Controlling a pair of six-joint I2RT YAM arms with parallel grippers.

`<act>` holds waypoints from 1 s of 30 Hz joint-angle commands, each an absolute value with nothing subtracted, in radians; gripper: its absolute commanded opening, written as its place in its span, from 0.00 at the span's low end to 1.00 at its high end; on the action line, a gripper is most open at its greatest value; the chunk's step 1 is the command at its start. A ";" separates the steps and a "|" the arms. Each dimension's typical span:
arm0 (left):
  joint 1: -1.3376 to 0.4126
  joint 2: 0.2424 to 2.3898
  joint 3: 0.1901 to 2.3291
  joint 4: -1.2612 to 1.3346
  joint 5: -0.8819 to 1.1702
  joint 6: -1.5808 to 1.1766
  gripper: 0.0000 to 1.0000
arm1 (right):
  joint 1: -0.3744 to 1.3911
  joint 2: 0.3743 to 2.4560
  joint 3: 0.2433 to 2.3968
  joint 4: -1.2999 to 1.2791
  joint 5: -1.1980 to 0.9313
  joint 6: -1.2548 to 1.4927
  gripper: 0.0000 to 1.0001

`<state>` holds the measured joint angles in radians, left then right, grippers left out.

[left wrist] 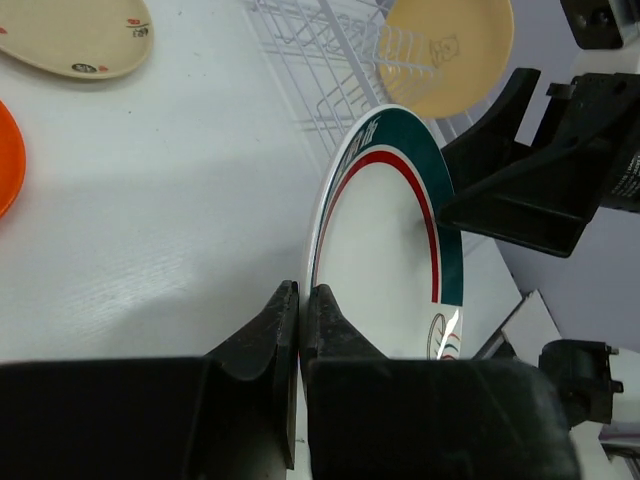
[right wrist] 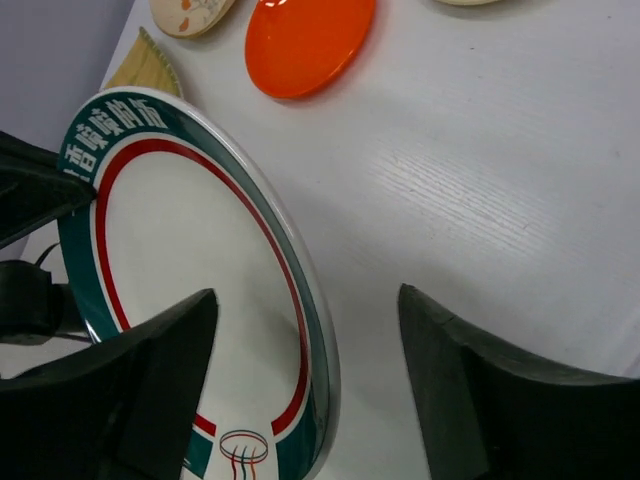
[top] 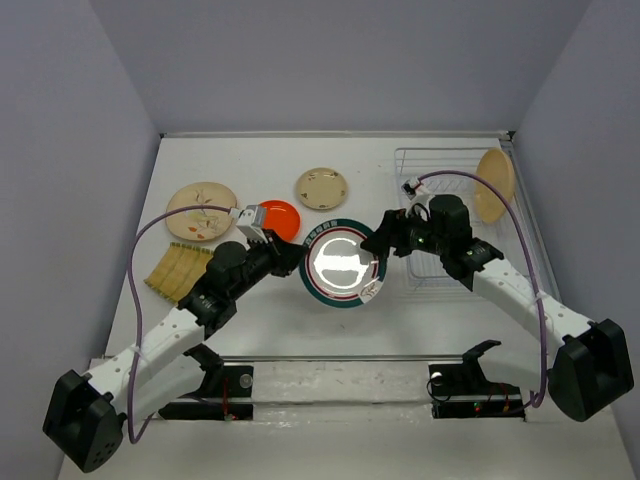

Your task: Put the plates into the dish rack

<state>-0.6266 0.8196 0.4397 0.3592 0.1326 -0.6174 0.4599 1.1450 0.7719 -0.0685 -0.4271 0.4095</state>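
The white plate with the green-and-red rim is held tilted above the table centre. My left gripper is shut on its left rim; the left wrist view shows the jaws pinching the edge of the plate. My right gripper is open, its fingers straddling the plate's right rim and closing. The dish rack stands at the far right with the large tan plate upright in it. The small tan, orange-red and cream patterned plates and a yellow slatted mat lie on the table.
The rack's thin uprights and the tan plate lie beyond the held plate in the left wrist view. The orange-red plate is just behind the held plate. Grey walls close the table on three sides.
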 commanded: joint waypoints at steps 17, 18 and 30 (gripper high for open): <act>-0.626 0.749 0.779 0.077 0.253 -0.414 0.99 | 0.281 0.994 0.900 -0.096 -0.473 0.483 0.07; -0.626 0.747 0.805 0.040 0.238 -0.384 0.99 | 0.281 0.985 0.932 -0.145 -0.386 0.436 0.07; -0.611 0.724 0.723 -0.038 0.081 -0.270 0.99 | 0.281 1.138 1.299 -0.263 0.768 -0.039 0.07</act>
